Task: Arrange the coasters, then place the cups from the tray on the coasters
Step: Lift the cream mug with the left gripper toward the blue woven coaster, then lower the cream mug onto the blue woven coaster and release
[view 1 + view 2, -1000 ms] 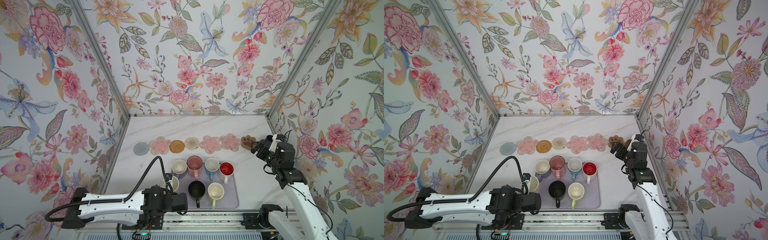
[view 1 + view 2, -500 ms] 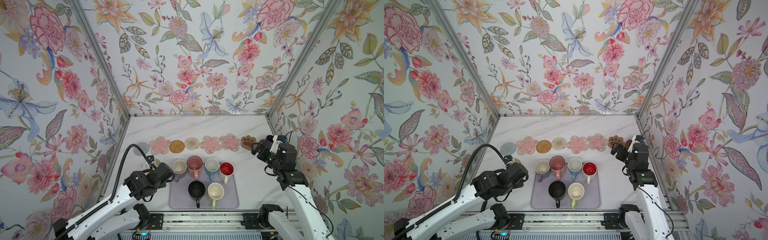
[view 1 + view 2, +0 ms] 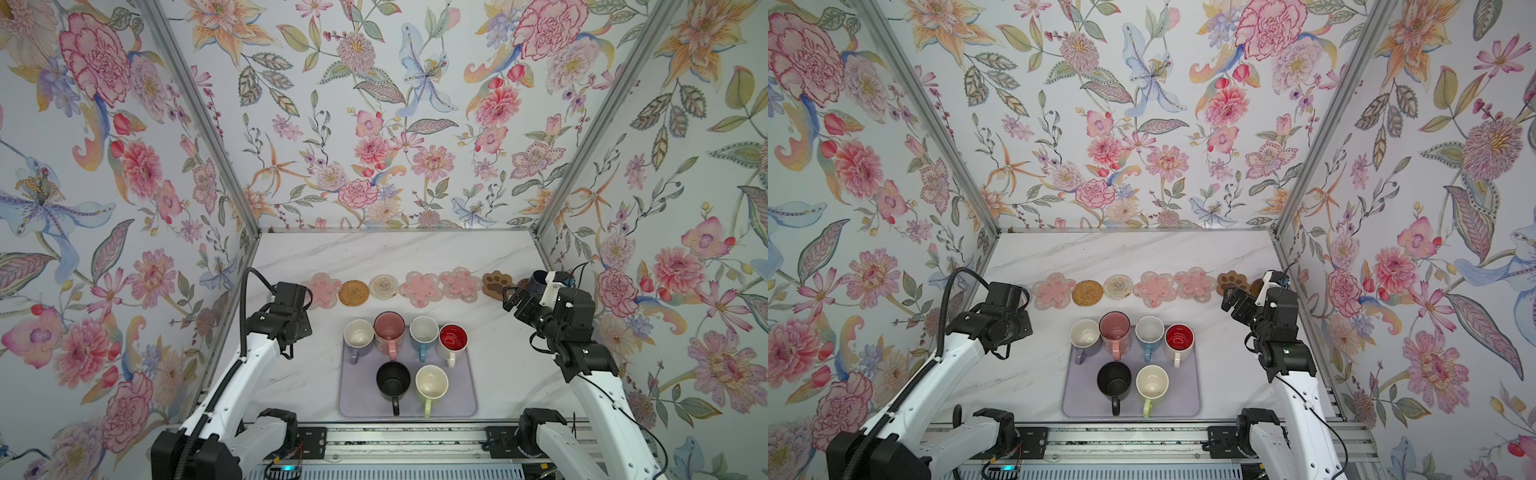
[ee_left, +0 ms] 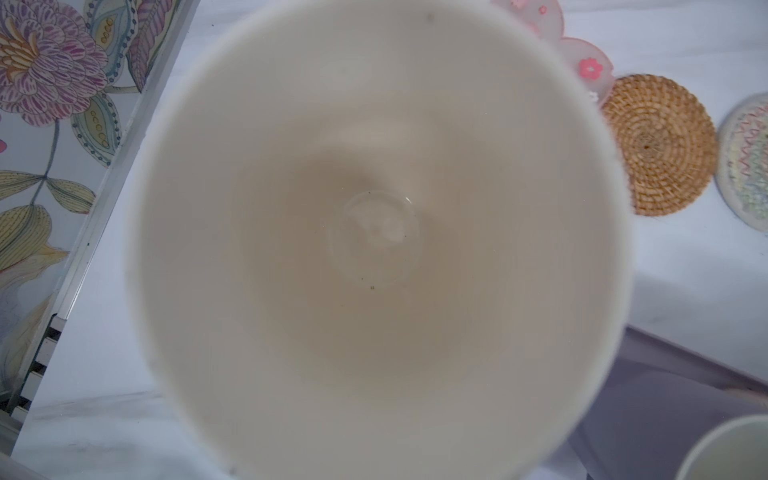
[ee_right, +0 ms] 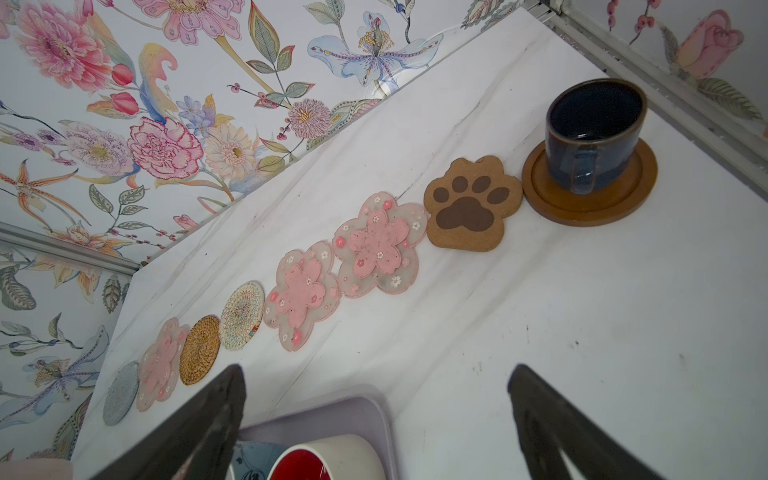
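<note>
While the left gripper (image 3: 291, 300) hangs over the left end of the coaster row, we see none of its fingers. Its wrist camera is filled by the pale inside of the cream mug (image 4: 374, 241) right beneath it, and we read the gripper as closed on that mug. We cannot tell whether the mug touches a coaster or the marble table (image 3: 511, 374). Just beside its rim lies the tan rattan coaster (image 4: 658, 145). The right gripper (image 5: 376, 370) hovers empty above the table near the row's right end, its jaws spread wide. There the navy mug (image 5: 594, 137) stands upright on the brown disc coaster (image 5: 552, 208). Leftward along the row follow the paw coaster (image 5: 469, 208), two pink flower coasters (image 5: 376, 249), the beige woven coaster (image 5: 242, 309), the rattan one, a third flower and the grey knitted coaster (image 5: 120, 392). Nearer to us, the tray (image 3: 457, 395) carries six upright mugs. The lavender mug (image 3: 357, 334), pink mug (image 3: 389, 328), blue mug (image 3: 424, 330) and white mug with red inside (image 3: 453, 338) stand in its far row. The black mug (image 3: 392, 380) and light green mug (image 3: 432, 382) stand in front.
</note>
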You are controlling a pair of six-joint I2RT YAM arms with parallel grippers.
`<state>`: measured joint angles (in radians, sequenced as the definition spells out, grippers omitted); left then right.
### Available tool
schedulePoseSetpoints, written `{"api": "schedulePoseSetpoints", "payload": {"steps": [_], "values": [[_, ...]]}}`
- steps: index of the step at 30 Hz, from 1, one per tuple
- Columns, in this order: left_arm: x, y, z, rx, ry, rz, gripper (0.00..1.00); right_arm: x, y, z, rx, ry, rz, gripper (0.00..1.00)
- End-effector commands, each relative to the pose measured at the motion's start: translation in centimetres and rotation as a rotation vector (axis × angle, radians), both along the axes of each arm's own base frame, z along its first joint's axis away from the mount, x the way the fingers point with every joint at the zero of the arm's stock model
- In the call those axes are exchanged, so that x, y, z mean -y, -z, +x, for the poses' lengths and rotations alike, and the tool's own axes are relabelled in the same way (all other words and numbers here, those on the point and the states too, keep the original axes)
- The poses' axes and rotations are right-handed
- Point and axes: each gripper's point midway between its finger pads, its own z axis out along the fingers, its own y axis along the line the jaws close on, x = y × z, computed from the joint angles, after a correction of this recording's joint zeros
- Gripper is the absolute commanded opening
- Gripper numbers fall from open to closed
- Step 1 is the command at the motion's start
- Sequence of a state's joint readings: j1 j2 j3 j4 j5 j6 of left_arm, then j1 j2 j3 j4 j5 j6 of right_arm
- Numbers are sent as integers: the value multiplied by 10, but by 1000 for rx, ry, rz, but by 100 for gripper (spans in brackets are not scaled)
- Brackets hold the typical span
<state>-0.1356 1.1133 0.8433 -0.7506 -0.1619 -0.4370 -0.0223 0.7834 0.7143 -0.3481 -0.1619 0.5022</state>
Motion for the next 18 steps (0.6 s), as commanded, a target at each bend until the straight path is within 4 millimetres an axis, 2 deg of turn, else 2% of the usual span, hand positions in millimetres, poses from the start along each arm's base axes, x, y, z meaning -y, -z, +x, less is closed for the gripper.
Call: {"api": "schedulePoseSetpoints", "payload": {"steps": [1, 4, 8, 18], "values": [[-12, -17, 43, 130, 17, -2, 0, 0, -14, -2, 26, -11, -10, 99], [-30, -21, 63, 170, -48, 4, 0, 0, -15, -2, 27, -10, -8, 99], [-38, -26, 91, 214, -71, -18, 0, 0, -16, 0, 34, -8, -4, 99], [-68, -11, 135, 146, -77, -22, 0, 2, -18, 2, 35, -9, -31, 99]]}}
